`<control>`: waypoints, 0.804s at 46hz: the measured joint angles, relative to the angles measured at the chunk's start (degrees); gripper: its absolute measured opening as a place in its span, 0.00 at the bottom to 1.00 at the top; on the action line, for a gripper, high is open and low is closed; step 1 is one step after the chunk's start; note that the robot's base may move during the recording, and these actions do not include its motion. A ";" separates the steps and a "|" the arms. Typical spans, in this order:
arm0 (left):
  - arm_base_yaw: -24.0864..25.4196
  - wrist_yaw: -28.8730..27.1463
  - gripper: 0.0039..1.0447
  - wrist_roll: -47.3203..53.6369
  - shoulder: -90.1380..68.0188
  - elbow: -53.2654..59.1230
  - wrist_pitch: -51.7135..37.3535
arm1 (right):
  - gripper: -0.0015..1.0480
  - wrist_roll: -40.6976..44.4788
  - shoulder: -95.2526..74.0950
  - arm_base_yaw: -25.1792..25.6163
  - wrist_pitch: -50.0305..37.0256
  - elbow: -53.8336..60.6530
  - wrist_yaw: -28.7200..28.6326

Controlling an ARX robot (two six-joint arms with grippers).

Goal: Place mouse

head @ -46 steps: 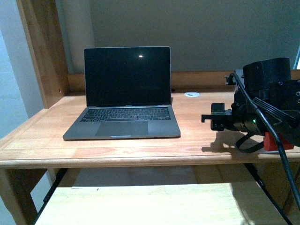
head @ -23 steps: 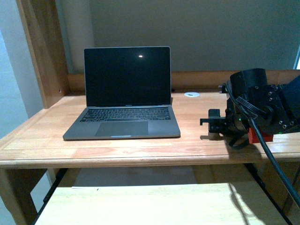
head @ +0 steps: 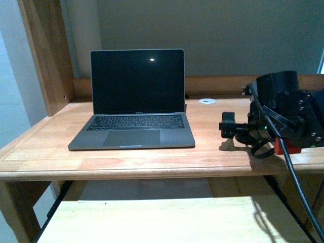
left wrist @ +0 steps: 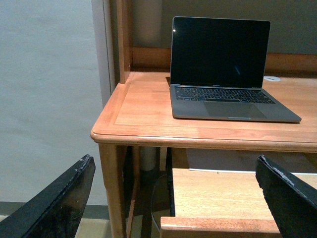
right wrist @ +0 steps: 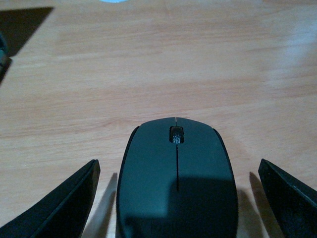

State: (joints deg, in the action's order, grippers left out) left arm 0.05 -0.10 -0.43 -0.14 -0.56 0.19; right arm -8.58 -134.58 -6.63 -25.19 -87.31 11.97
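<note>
- The mouse [right wrist: 176, 181] lies on the desk [head: 212, 152], right of the laptop [head: 134, 101].
- My right gripper [right wrist: 178, 198] spreads wide, gripping nothing; a careless retreat could nudge it.

The right arm [head: 283, 114] is matte black and bulky, with a rounded cylindrical housing on top, a small green light, a red block beneath, and thick black cables looping down. Its black fingers [right wrist: 59, 208] taper to scuffed edges.
</note>
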 joint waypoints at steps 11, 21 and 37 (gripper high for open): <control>0.00 0.02 0.94 0.00 0.00 0.00 -0.02 | 0.93 -1.40 13.62 -1.18 -14.05 11.67 -4.28; 0.00 0.00 0.94 0.02 0.00 0.00 0.00 | 0.40 7.58 24.94 1.57 -37.64 41.03 -6.32; 0.00 0.00 0.94 0.02 0.00 0.00 0.00 | 0.02 8.44 44.50 3.65 -42.10 65.85 -8.87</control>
State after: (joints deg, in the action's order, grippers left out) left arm 0.05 -0.10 -0.40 -0.14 -0.56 0.19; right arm -0.14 -90.08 -2.98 -67.29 -21.45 3.09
